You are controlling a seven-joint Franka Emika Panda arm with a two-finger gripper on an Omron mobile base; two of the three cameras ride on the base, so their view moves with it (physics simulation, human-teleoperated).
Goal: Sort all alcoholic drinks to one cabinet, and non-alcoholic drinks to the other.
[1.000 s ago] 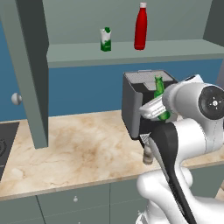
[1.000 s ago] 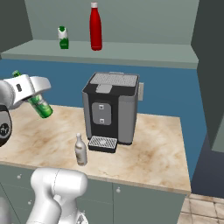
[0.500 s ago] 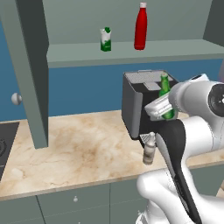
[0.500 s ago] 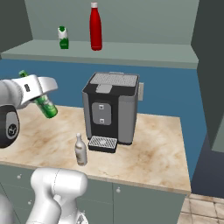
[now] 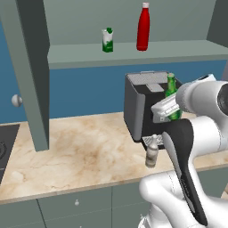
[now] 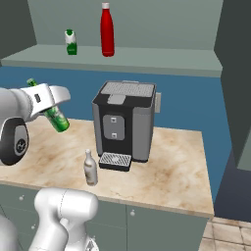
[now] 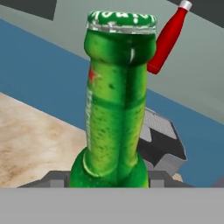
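Clamped around the green bottle (image 5: 171,99), my gripper (image 5: 165,108) holds it in the air just in front of the coffee machine (image 5: 142,109) in the left base view, neck up and slightly tilted. Above, on the open cabinet's shelf (image 5: 133,52), the green-and-white carton (image 5: 107,40) and the red bottle (image 5: 143,27) stand side by side, a little apart; the cabinet door (image 5: 27,67) hangs open at the left. The pale grey-beige bottle (image 5: 152,152) stands on the counter (image 5: 75,151) at the foot of the coffee machine. From the right base view, I see my gripper (image 6: 49,105) at the left, the green bottle (image 6: 51,113) leaning in it well above the counter (image 6: 166,166), the pale bottle (image 6: 89,168) just beside the machine's drip tray (image 6: 114,161), and the carton (image 6: 71,42) and red bottle (image 6: 107,30) up on the shelf (image 6: 147,56). Along my hand view, the green bottle (image 7: 116,100) rises straight up between my fingers, with the red bottle (image 7: 168,37) behind it. I judge the non-alcoholic half done; both alcoholic bottles have yet to reach the other cabinet.
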